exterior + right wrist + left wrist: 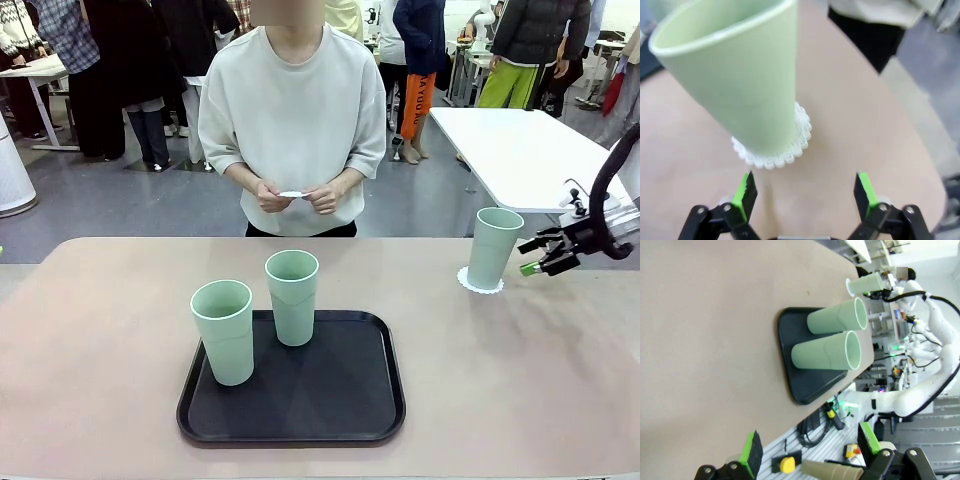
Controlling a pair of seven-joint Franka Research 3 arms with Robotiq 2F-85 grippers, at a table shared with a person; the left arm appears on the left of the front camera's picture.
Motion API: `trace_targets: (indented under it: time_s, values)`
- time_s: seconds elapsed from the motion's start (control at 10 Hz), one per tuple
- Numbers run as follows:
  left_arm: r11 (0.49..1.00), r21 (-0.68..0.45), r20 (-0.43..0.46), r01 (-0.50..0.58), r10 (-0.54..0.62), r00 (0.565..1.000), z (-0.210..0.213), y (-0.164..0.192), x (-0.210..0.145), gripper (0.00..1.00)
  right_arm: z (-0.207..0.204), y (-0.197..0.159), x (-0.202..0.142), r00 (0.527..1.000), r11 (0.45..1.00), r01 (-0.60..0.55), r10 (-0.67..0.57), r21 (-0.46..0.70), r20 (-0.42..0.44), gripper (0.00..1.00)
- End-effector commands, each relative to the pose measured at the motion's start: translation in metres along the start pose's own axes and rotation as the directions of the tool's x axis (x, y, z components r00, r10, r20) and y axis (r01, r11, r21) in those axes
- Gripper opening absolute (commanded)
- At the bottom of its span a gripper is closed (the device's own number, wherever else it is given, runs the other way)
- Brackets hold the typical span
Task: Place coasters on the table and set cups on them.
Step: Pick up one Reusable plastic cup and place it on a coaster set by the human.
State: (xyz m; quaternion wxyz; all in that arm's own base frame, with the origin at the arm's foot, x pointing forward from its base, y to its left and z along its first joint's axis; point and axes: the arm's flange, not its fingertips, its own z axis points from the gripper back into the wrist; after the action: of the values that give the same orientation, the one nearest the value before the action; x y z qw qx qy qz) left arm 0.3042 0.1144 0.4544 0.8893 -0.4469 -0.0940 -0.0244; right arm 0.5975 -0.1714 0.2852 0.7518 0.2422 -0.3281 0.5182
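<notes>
One cup (496,247) stands upright on a lacy white coaster (480,281) at about two o'clock on the counter (520,380), with the coaster's scalloped rim showing all round its base. At the cup's three o'clock, just beside it and not touching, the right end effector (528,257) points toward it with its fingers spread wide and nothing between them. In the right wrist view the cup and coaster lie just past the green pads. Two more cups stand upright on a black tray (300,420) at six o'clock on the counter. The middle cup (292,296) is near the tray's twelve o'clock edge and the left cup (223,330) is at about its ten o'clock; they are near each other but apart. At the counter's twelve o'clock a person (292,110) holds a second coaster (291,193) flat between both hands (270,195) at waist height. The left end effector (809,442) is also wide and empty, with the tray and its cups well ahead of it.
</notes>
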Motion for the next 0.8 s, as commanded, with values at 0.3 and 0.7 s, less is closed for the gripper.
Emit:
trace_targets:
  time_s: [0.3,0.7]
  values:
    - [1.0,-0.014,0.005,0.004,-0.004,1.0,0.001,0.0,0.0,1.0,0.081,0.1,0.081,0.9,0.997,-0.079,0.073,0.004,-0.43,1.0]
    - [1.0,-0.014,0.005,0.004,-0.004,1.0,0.001,0.0,0.0,1.0,0.09,0.156,0.17,0.766,0.859,0.207,-0.44,-0.467,-0.469,1.0]
